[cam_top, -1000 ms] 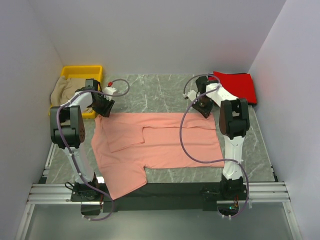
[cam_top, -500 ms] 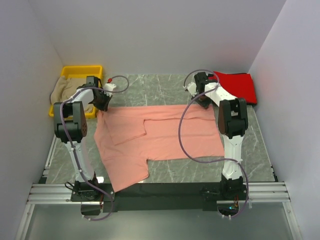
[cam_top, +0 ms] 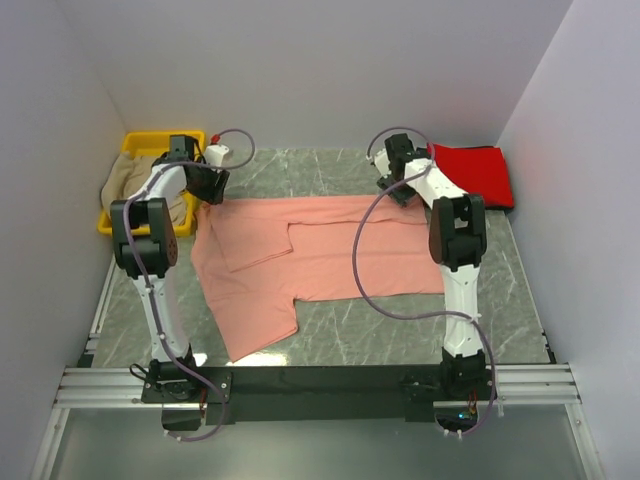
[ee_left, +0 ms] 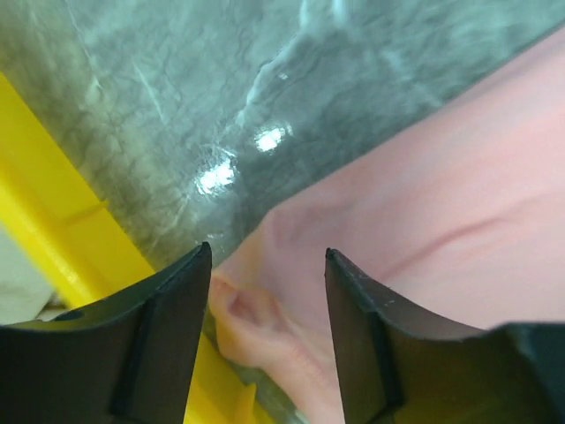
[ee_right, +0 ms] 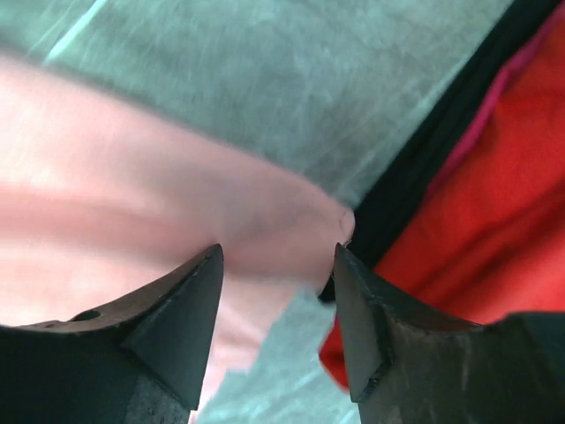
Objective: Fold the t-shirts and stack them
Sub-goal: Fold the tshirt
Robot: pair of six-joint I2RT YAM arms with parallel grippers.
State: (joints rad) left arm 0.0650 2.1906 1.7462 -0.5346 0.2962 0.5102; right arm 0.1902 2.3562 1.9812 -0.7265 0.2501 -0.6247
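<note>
From the overhead camera you see the salmon-pink t-shirt (cam_top: 330, 250) spread flat on the grey marbled table (cam_top: 310, 170). Its far edge runs between the two arms, and a flap reaches toward the near left. The left gripper (cam_top: 207, 190) sits at the shirt's far left corner, just beside the yellow bin (cam_top: 165, 140), which holds the beige-tan t-shirt (cam_top: 122, 180). The right gripper (cam_top: 398, 192) sits at the shirt's far right corner, near the folded red t-shirt (cam_top: 478, 172) that lies in the table's far right corner. From this height you cannot tell how either claw stands. In the left wrist camera the claw is released. Its two dark fingers (ee_left: 163, 340) stand well apart, and a puckered corner of the pink cloth lies in the gap, right against the inner face of one finger, with nothing pinched. The bin's yellow wall runs just beside that corner, and bare marble shows beyond. The right wrist camera is blurred, yet you can make out this claw released too. Its fingers (ee_right: 177, 327) are spread, and the pink shirt's corner ends between their tips. The red shirt lies just beside it, with a dark strip between the two.
</note>
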